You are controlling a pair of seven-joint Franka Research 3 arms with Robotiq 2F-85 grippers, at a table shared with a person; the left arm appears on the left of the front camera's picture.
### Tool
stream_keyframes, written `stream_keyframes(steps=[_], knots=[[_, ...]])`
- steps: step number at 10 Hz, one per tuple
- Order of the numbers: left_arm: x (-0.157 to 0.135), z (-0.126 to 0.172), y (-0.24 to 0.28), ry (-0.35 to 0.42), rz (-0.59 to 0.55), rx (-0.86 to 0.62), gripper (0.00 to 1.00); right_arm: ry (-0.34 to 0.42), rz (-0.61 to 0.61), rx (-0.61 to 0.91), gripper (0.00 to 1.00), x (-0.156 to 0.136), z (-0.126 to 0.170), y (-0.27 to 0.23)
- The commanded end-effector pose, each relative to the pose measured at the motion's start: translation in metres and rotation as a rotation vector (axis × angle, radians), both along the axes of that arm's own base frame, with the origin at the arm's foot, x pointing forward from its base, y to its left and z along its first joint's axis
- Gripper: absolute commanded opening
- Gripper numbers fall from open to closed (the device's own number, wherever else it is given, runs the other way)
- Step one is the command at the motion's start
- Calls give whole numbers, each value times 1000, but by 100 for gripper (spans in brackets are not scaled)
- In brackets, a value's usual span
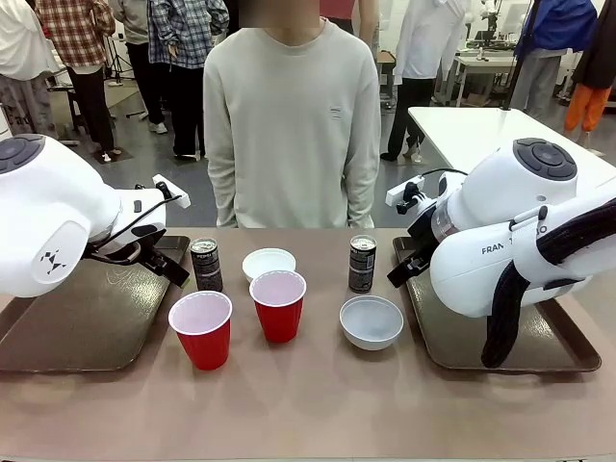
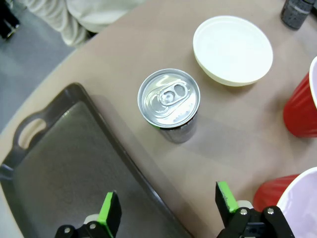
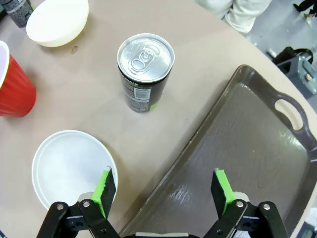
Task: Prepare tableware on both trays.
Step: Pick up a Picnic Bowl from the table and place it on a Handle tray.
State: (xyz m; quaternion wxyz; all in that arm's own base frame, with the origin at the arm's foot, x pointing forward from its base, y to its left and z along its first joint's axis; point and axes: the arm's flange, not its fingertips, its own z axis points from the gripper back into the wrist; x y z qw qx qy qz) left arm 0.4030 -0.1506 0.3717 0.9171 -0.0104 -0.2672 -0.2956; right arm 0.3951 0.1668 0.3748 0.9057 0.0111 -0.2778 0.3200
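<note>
Sitting between two trays (image 1: 87, 327) (image 1: 452, 342), two cups (image 1: 202, 332) (image 1: 278, 306), two cans (image 1: 206, 267) (image 1: 362, 264) and two bowls (image 1: 269, 263) (image 1: 372, 321) are counted. Left gripper (image 2: 167, 199) and right gripper (image 3: 163, 181) are spread apart.

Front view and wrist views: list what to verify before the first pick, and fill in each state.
1. Left pincer open, holding nothing: ok.
2. Right pincer open, holding nothing: ok.
3. Left can upright on the table beside the left tray, ahead of the left pincer: ok.
4. Right can upright beside the right tray: ok.
5. Left red cup, middle red cup, far bowl and near bowl all mouth up: ok.
6. Tableware on the trays: not ok, all six pieces stand on the table between them.
</note>
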Motion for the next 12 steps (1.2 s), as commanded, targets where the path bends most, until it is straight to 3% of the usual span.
stream_keyframes(steps=[1,4,5,6,8,10,11,12], knots=[[0,0,0,0,0,0,100,0,0,0,100,0,0,0],[0,0,0,0,0,0,100,0,0,0,100,0,0,0],[-26,25,12,-34,-26,-7,100,-66,55,-33,100,-27,23,-4],[-51,52,30,-18,-19,-9,100,-76,32,-34,100,-59,52,-10],[-93,81,67,59,-6,-21,100,2,-14,-54,100,-124,89,-31],[-124,72,84,254,-50,2,100,175,-65,-95,100,-161,71,-56],[-135,68,86,309,-77,-21,100,276,-65,-95,100,-170,52,-66],[-147,77,82,266,-72,-60,100,292,-49,-188,100,-169,40,-64]])
